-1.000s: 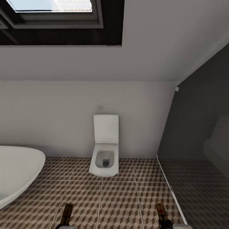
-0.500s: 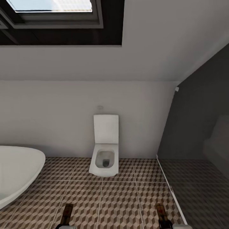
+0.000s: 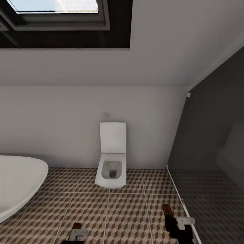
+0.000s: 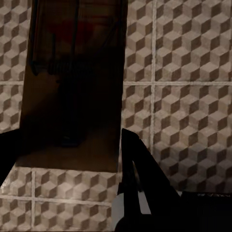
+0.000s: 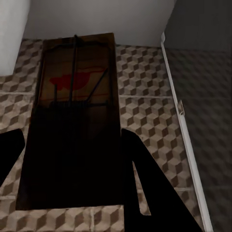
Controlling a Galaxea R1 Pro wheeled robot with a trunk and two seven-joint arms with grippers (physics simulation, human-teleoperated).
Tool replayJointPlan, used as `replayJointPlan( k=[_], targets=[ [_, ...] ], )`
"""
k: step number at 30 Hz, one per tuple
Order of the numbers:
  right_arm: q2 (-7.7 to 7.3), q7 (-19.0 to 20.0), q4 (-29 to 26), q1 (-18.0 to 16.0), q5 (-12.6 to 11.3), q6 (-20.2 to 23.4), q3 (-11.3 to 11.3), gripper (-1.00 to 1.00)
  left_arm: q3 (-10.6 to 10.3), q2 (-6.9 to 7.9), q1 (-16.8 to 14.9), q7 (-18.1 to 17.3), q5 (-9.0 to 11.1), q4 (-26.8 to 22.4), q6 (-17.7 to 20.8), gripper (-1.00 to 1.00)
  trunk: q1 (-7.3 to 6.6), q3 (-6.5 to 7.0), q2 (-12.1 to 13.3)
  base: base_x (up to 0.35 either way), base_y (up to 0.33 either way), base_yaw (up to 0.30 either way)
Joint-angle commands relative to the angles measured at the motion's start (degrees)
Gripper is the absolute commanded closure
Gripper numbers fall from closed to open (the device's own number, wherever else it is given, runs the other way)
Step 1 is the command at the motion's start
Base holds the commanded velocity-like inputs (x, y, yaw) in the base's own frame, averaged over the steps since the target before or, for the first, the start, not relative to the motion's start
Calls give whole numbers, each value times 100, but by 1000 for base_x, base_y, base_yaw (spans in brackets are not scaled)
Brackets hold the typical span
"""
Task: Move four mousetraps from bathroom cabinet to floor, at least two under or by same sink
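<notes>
Cube-patterned bathroom floor (image 3: 128, 213) runs from the back wall toward the robot, with a wall-hung toilet (image 3: 111, 169) at centre, an oval bathtub (image 3: 17, 183) at the left edge and a dark glass shower screen (image 3: 210, 142) with its floor rail at the right; a skylight (image 3: 54, 6) is set in the sloping ceiling. Left pincer (image 3: 77, 234) carries one mousetrap (image 4: 72, 82), its fingers (image 4: 140, 179) closed on the slab's near end so the board projects forward over the tiles. Right pincer (image 3: 179, 225) grips a second mousetrap (image 5: 72, 116) the same way, the red-marked face and wire bar turned up; in the head view its end (image 3: 166, 209) points toward the toilet. Both traps are held flat and low, probably for carrying. Open tile lies between bathtub and screen rail; the right arm sits near the rail, leaving little room on that side. No sink is visible from here, but no turn is likely needed before placing
</notes>
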Motion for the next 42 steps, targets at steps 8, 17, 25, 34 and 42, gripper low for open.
replayJointPlan(
  k=[8,17,25,34,42],
  targets=[
    [606,-233,-671,-1360,-8,1990,41,100,885,195,-1296,1049,0,-1349,2913,100,3,-16,-13,0,0,0],
    [943,-532,-489,-1653,95,2415,47,100,1060,226,-1911,1051,-59,-747,2859,100,3,-16,-13,0,0,0],
    [955,-523,-217,-1661,89,2209,64,100,419,224,-1928,51,-68,157,1205,100,3,-16,-13,0,0,0],
    [952,-523,-208,-1661,104,2188,92,100,226,213,-1930,-231,-68,394,576,100,3,-16,-13,0,0,0],
    [943,-538,-251,-1661,122,2193,93,100,223,130,-1929,-211,-60,403,543,100,3,-16,-13,0,0,0]
  ],
)
